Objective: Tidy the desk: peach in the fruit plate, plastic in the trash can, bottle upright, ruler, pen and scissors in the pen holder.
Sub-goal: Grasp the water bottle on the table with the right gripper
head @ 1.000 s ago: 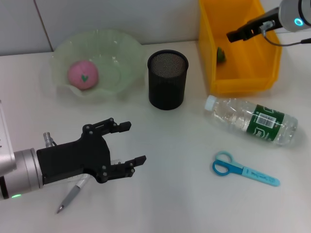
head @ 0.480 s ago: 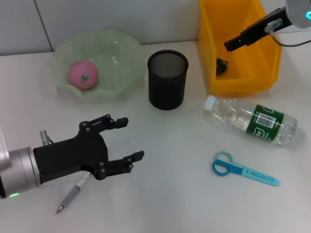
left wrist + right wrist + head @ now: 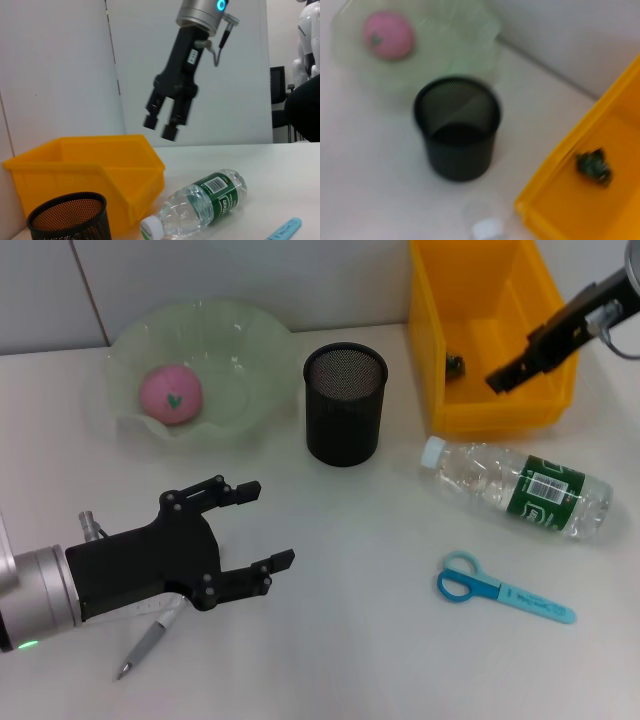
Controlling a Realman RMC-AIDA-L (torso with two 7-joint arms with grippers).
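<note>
**Right gripper over trash can, plastic inside**

Right gripper (image 3: 512, 370) is hovering above the yellow trash can (image 3: 440, 390), fingers wide apart, carrying nothing. Crumpled plastic (image 3: 593, 165) is lying in the can. Left gripper (image 3: 255, 525) is sitting spread wide above the pen (image 3: 145, 648). Bottle (image 3: 520, 490) is lying on its side.

We are seeing a black wire-mesh pen holder (image 3: 344, 404), a glossy yellow plastic trash can (image 3: 490, 330), a clear, shiny plastic bottle (image 3: 520, 488), a translucent, glossy green fruit plate (image 3: 230, 380), and a smooth, matt white tabletop (image 3: 360, 640).
</note>
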